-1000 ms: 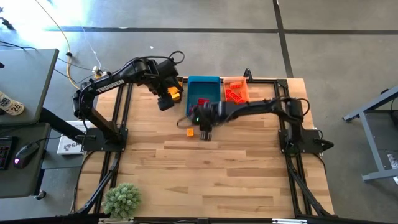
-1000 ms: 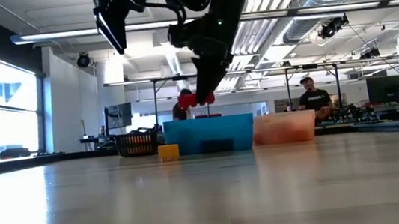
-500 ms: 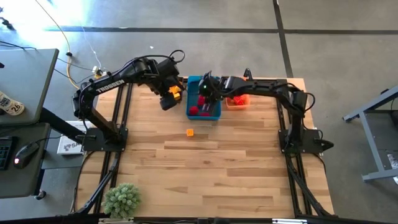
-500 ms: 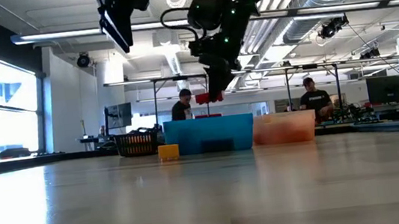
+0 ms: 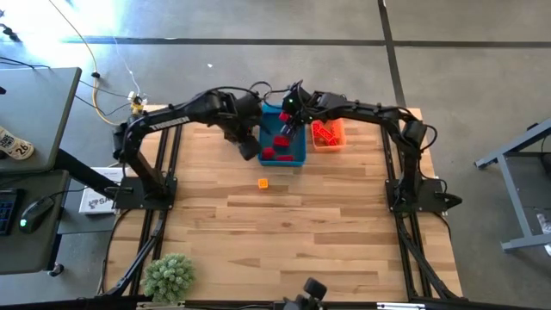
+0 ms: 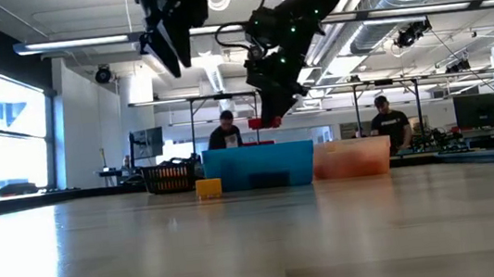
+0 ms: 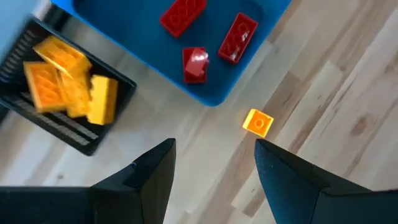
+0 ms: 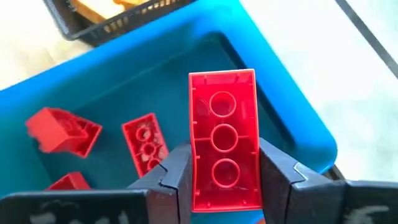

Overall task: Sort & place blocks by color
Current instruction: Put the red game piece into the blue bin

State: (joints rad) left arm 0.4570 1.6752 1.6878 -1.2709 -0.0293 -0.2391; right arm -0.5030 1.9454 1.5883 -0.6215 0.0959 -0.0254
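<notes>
My right gripper point(image 8: 222, 168) is shut on a red brick point(image 8: 222, 134) above the blue bin point(image 5: 294, 158); the brick also shows in the low view point(image 6: 262, 121). Three red bricks lie in that bin point(image 7: 198, 64). My left gripper point(image 7: 214, 168) is open and empty, high over the table beside the blue bin's left wall point(image 5: 250, 146). A yellow-orange brick point(image 7: 258, 122) lies flat on the table in front of the blue bin point(image 5: 263, 182). Yellow bricks point(image 7: 65, 87) lie in the black bin point(image 7: 93, 140). My right gripper pinches the red brick's two long sides point(image 8: 194, 155) between its two fingers. Its hollow underside with three round tubes faces the wrist camera, and its far end sticks out past the fingertips. The fingers point down, lying along the brick. The brick is lifted clear above the blue bin.
An orange bin point(image 5: 327, 131) with orange-red bricks stands right of the blue bin at the table's far edge. A small green plant point(image 5: 169, 275) stands at the near left corner. People stand in the room behind the table point(image 6: 390, 122).
My right gripper has carried the red brick from over the table's middle toward the far edge, to above the blue bin. My left gripper has moved from over the black bin toward the table's right, to beside the blue bin.
</notes>
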